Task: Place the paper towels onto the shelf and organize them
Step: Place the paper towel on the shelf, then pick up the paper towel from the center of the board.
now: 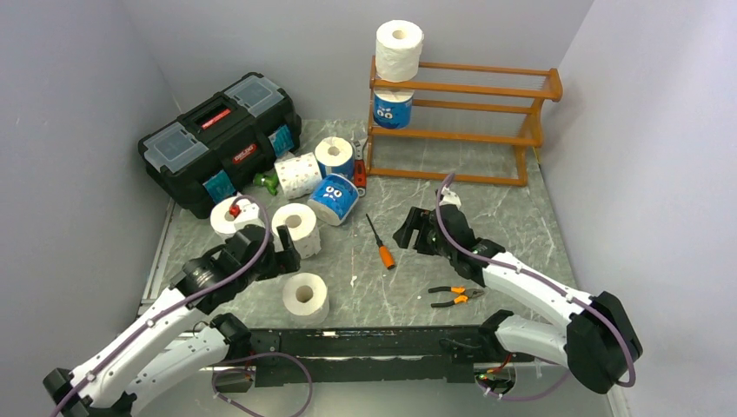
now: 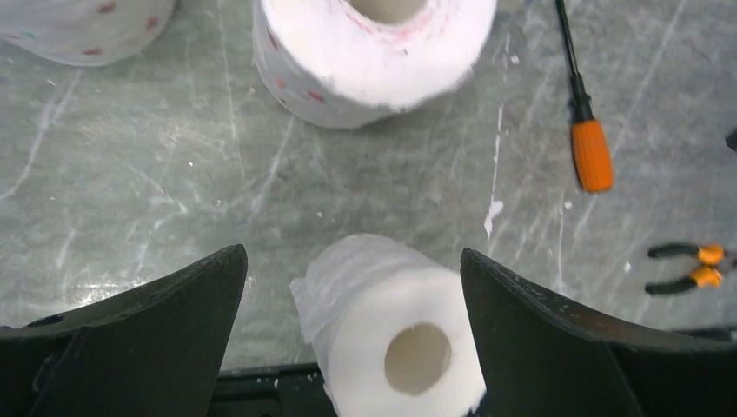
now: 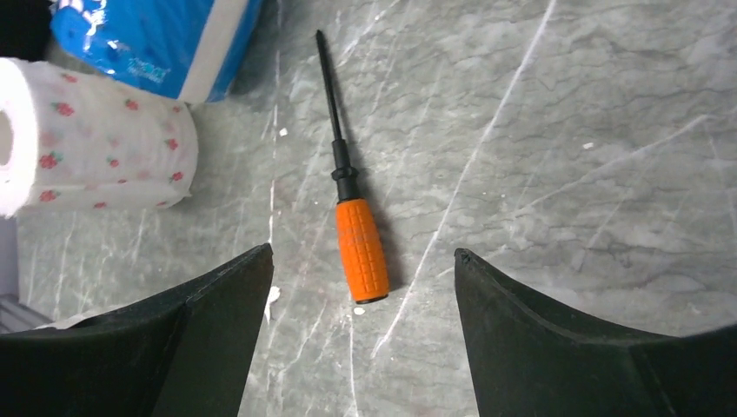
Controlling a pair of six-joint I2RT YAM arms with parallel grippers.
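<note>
The shelf [image 1: 461,122] stands at the back right, with one white paper towel roll [image 1: 399,49] on its top tier and a blue one [image 1: 393,109] on the tier below. Several more rolls lie in a cluster left of centre, white [image 1: 298,174] and blue [image 1: 335,198]. My left gripper [image 1: 285,248] [image 2: 352,254] is open; a white roll [image 1: 306,297] [image 2: 395,339] shows between its fingers, lower down, with no contact visible. My right gripper [image 1: 410,230] [image 3: 362,252] hangs open and empty over the table. A flowered white roll [image 3: 96,139] and a blue roll [image 3: 156,39] lie to its left.
A black toolbox [image 1: 217,139] sits at the back left. An orange-handled screwdriver [image 1: 381,243] [image 3: 361,252] lies mid-table under the right gripper, and pliers [image 1: 456,297] lie near the front rail. A small green object [image 1: 269,181] is beside the toolbox. Walls close in on both sides.
</note>
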